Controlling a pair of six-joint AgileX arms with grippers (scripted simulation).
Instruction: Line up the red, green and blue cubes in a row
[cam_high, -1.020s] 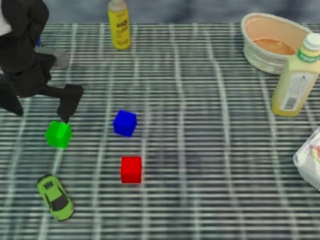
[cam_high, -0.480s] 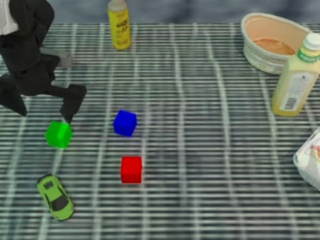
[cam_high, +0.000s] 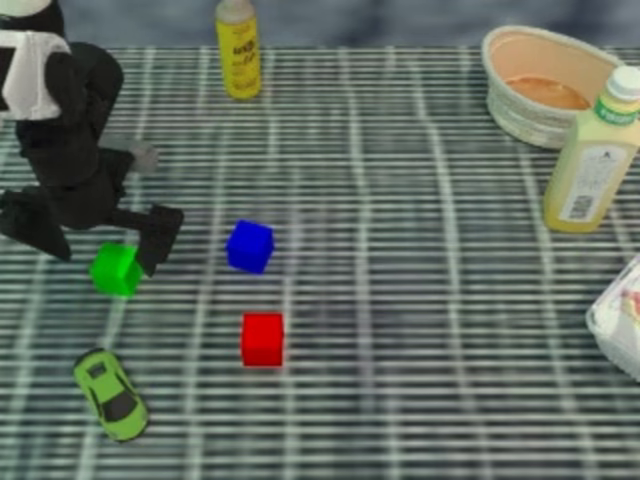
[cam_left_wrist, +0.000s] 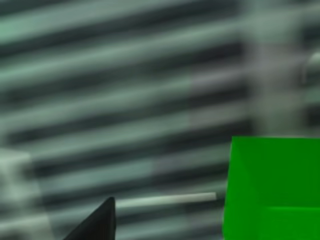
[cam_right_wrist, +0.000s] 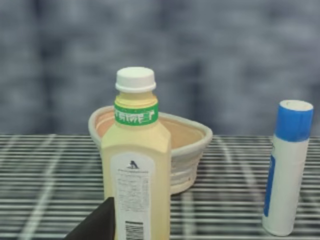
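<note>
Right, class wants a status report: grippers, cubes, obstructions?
Left gripper open, straddling green cube. Right gripper not in top view. Blue cube, red cube untouched. Toy car nearby.

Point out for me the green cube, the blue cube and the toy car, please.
green cube (cam_high: 114, 270), top view, on its top face, left of the finger.
blue cube (cam_high: 249, 246), top view, middle of its top face.
toy car (cam_high: 110, 394), top view, on its roof.
</note>
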